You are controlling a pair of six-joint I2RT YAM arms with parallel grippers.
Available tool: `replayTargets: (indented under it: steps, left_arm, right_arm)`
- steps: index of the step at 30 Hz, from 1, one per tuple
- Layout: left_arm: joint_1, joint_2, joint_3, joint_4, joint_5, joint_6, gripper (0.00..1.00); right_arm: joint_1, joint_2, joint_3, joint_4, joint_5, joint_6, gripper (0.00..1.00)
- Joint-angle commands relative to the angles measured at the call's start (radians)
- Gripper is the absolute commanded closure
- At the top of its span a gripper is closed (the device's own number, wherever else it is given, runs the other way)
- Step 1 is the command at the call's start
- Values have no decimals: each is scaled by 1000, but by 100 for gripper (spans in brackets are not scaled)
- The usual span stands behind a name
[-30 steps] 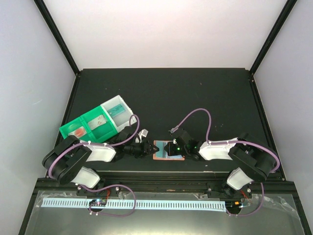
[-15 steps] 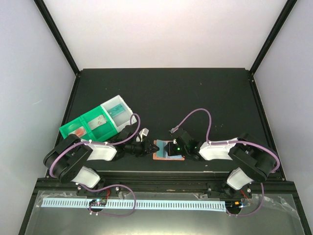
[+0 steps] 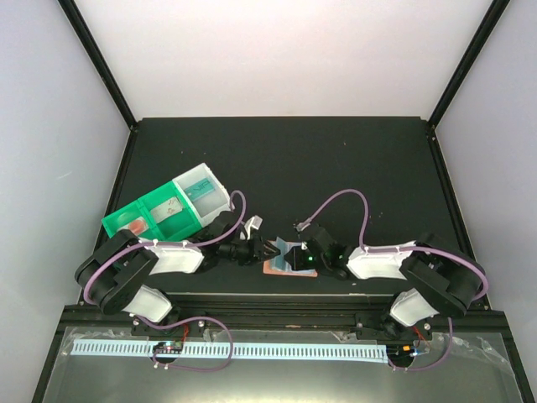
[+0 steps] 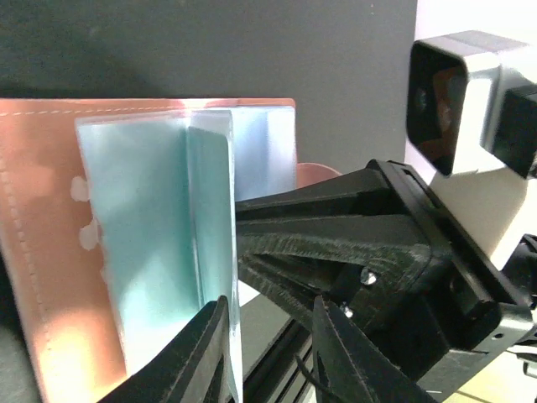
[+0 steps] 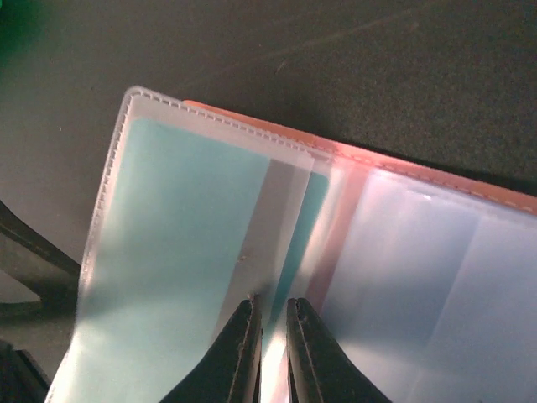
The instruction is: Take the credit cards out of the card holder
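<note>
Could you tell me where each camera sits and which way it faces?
Top external: above and behind the arms, looking down at the table; both arms show.
Left wrist: on the left arm, facing the open card holder; the left pincer shows, right pincer opposite.
Right wrist: above the card holder's clear sleeve; own fingertips show.
Shared: all show the card holder.

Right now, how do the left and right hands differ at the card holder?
The left hand stands open around a clear leaf of the card holder; the right hand is nearly shut against the same leaf. The left hand reaches from its left, the right hand from its right. Both sit low over it.
</note>
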Motion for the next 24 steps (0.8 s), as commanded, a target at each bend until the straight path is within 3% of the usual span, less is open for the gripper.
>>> replayTargets:
  steps: [1, 7, 14, 21, 24]
  left_arm:
    - [-18, -2, 42, 3, 5, 8, 70]
    - [-34, -17, 76, -86, -38, 51, 69]
    - [-47, 18, 88, -68, -41, 50, 71]
    - [-49, 20, 140, -163, -75, 92, 96]
    - [-49, -12, 176, -273, -115, 148, 98]
  right_arm:
    - [7, -33, -34, -17, 20, 16, 90]
    - [7, -64, -48, -16, 41, 20, 89]
    - [5, -84, -32, -29, 48, 23, 89]
    - [5, -96, 6, -84, 50, 34, 88]
    - [5, -118, 7, -109, 54, 41, 87]
